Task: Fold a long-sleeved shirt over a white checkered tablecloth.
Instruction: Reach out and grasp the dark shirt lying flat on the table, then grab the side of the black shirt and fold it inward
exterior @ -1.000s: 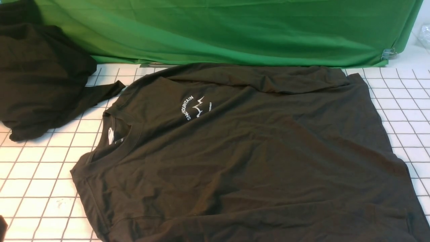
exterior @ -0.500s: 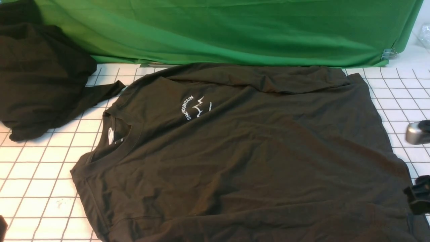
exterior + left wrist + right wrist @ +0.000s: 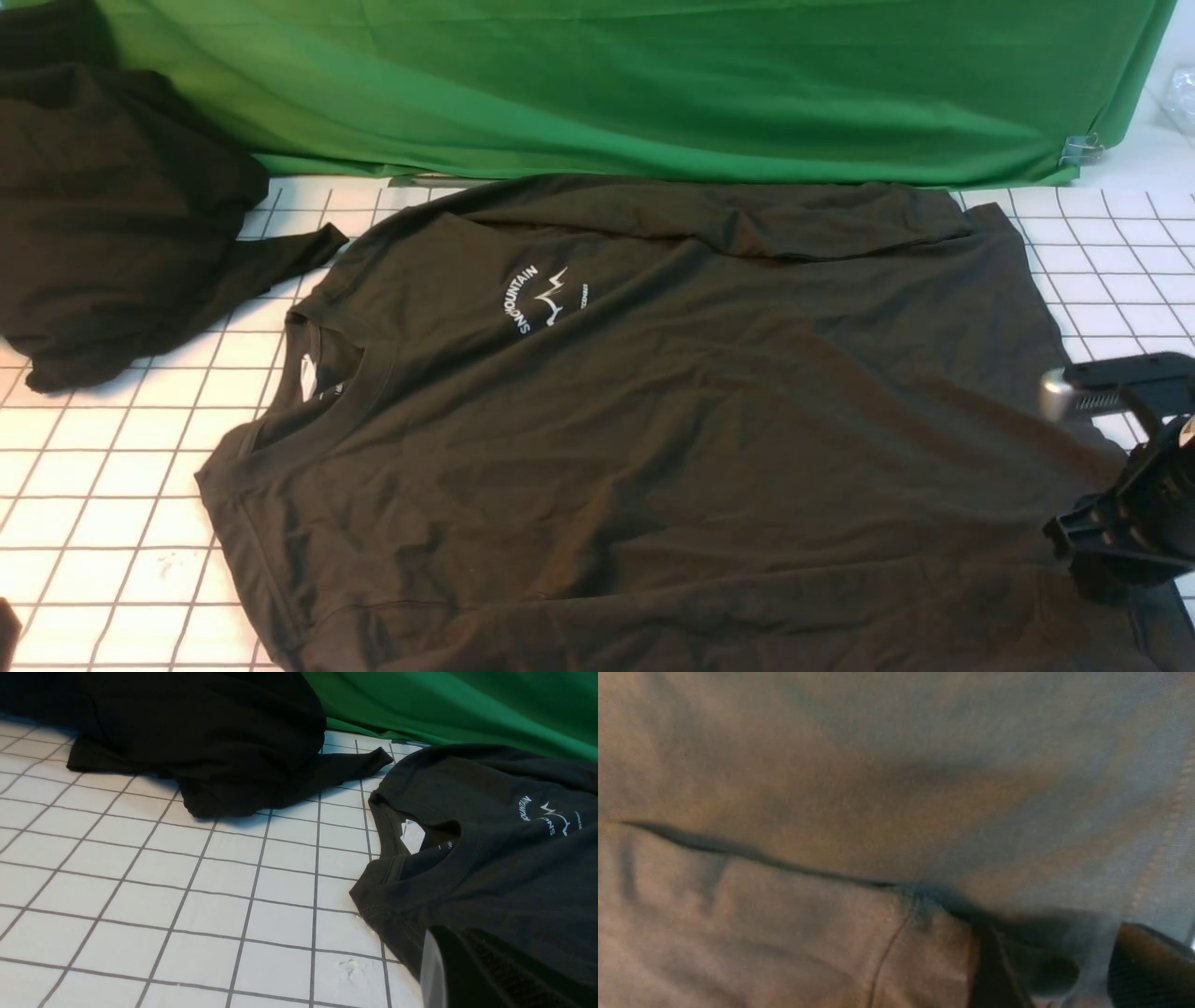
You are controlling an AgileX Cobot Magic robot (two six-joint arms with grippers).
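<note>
Over the right-hand edge of the large black cotton long-sleeved shirt, I am hovering my right claw with its jaws spread wide, gripping nothing. The shirt is lying flat (logo up) on the white checkered tablecloth; my left claw is sitting pinched closed.

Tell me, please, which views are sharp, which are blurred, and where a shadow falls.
Front view: sharp and evenly lit; the logo on the long-sleeved shirt reads clearly. Left wrist view: the white checkered tablecloth has crisp lines, and the black cloth heap throws a soft shadow on it. Right wrist view: blurred, very close, the shirt washed to grey-brown.
</note>
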